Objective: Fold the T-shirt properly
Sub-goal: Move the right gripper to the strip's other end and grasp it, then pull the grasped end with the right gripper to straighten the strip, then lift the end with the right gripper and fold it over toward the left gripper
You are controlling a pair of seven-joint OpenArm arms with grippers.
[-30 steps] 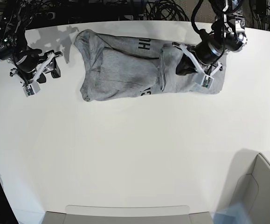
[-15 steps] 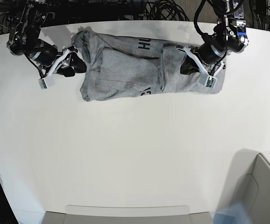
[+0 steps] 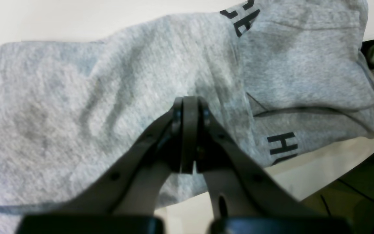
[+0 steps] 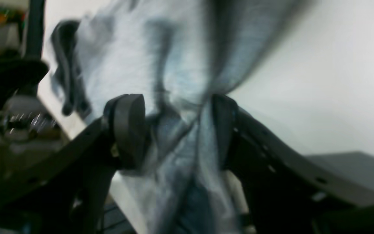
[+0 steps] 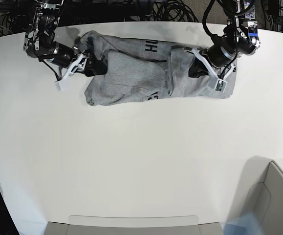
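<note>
White tabletop point(image 5: 141, 161) fills most of the base view, with a tangle of black cables point(image 5: 173, 10) along its far edge at 12 o'clock and a grey box corner point(image 5: 273, 196) at 4 o'clock. The T-shirt point(image 5: 146, 73) lies across the far part of the table, at about 12 o'clock from the table's middle, stretched sideways in a rough, rumpled band with black lettering showing near its middle fold.

The right gripper point(image 5: 85, 66) sits at the shirt's 9 o'clock end. In the right wrist view, the right gripper point(image 4: 177, 126) has its pads set apart with a bunched strand of grey cloth point(image 4: 180, 97) running between them; the picture is blurred, so whether the pads press the cloth cannot be told.

The left gripper point(image 5: 202, 68) hovers well above the shirt toward its 3 o'clock end. In the left wrist view, the left gripper point(image 3: 189, 130) has its fingertips pressed together, held above the grey fabric point(image 3: 76, 97); no cloth sits between them. Black letters appear on the cloth at 1 o'clock and 4 o'clock of those tips.
</note>
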